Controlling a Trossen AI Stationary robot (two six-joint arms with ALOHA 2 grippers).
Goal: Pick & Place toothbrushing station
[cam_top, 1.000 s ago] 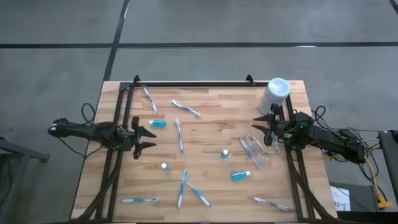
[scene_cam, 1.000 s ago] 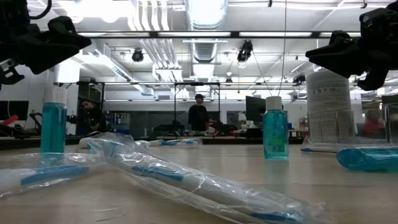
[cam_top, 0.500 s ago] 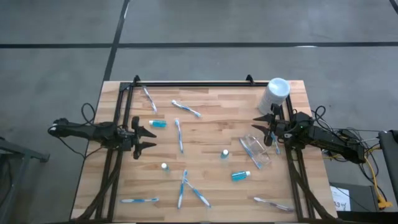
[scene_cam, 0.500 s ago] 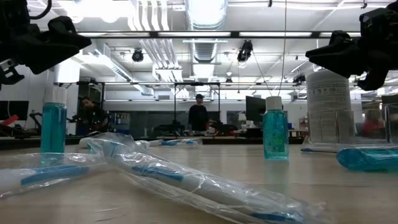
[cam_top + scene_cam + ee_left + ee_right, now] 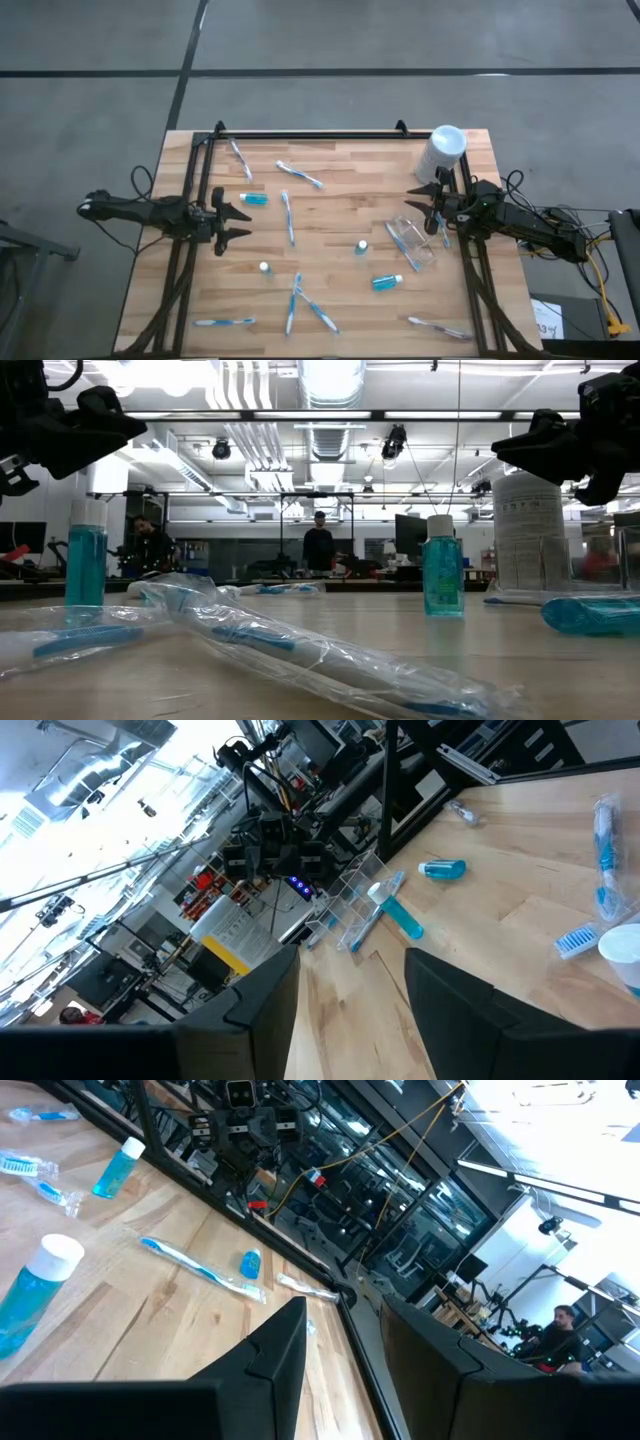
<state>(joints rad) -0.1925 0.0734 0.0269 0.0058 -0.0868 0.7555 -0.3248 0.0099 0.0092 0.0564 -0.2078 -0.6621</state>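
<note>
From above, the left gripper point(image 5: 236, 222) hovers over the table's point(image 5: 340, 170) left edge, fingers parted and empty. A lying blue tube point(image 5: 254, 199) sits just beside it, a toothbrush point(image 5: 288, 217) a little farther toward the middle. The right gripper point(image 5: 424, 205) hangs at the right edge, fingers spread with nothing between them; the clear box point(image 5: 411, 243) lies just beside and below it, and the tall white cylinder point(image 5: 442, 150) stands close behind it. An upright tube point(image 5: 361, 246) and a lying tube point(image 5: 387, 283) rest beyond the box.

At table height, both grippers hang clear above the wood, and wrapped toothbrushes point(image 5: 300, 643) lie nearest the camera.

The left wrist camera looks between its parted fingers point(image 5: 262, 1010) across to the box point(image 5: 352, 910).

The right wrist camera looks past its parted fingers point(image 5: 280, 1350) at a toothbrush point(image 5: 200, 1266) and an upright tube point(image 5: 35, 1287).
</note>
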